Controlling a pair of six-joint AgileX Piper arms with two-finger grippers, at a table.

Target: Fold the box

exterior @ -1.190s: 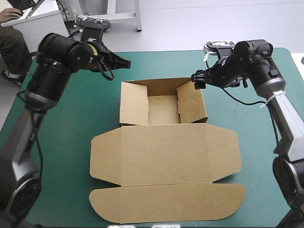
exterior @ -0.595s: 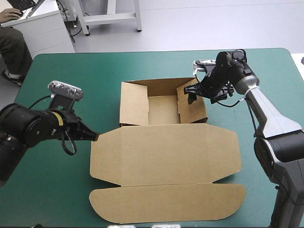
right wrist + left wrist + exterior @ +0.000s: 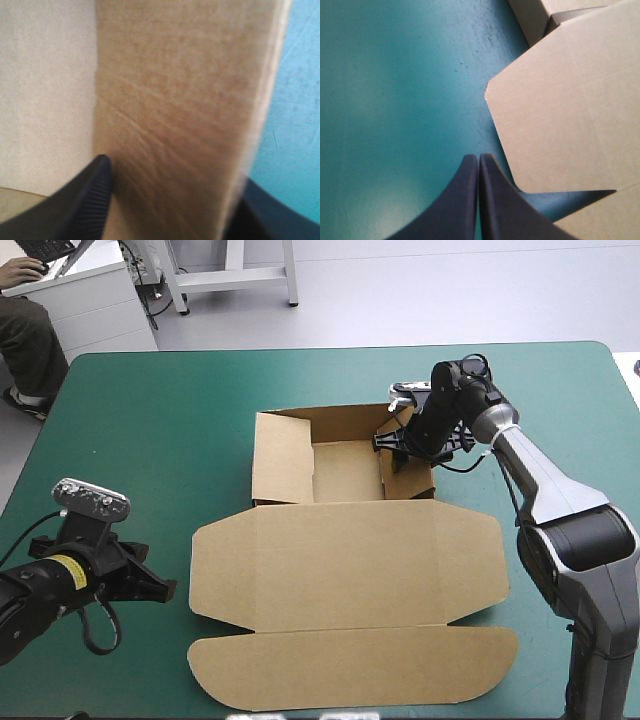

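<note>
Box (image 3: 345, 570) near the middle of the teal-green table cover (image 3: 150, 420), partly formed. The tray (image 3: 340, 472) stands at the far end with its opening upward; the lid (image 3: 350, 575) and its rounded tuck flap (image 3: 350, 665) lie flat, pointing toward the near edge. The sheet as a whole appears to run far to near, while the lid's longer side lies across the table. Right gripper (image 3: 395, 445) at the tray's right wall (image 3: 410, 475), which leans inward. In the right wrist view its black fingers (image 3: 97, 190) stand apart with that brown panel between them, straddling it rather than clearly pinching it. Left gripper (image 3: 152, 590) well above bare cover just beside the lid's left corner, its fingers (image 3: 465, 200) closed to a point and holding nothing. Step in hand, as judged: seating the right wall. The next move likely calls for pressing that panel upright and tucked, without dragging the tray sideways.
</note>
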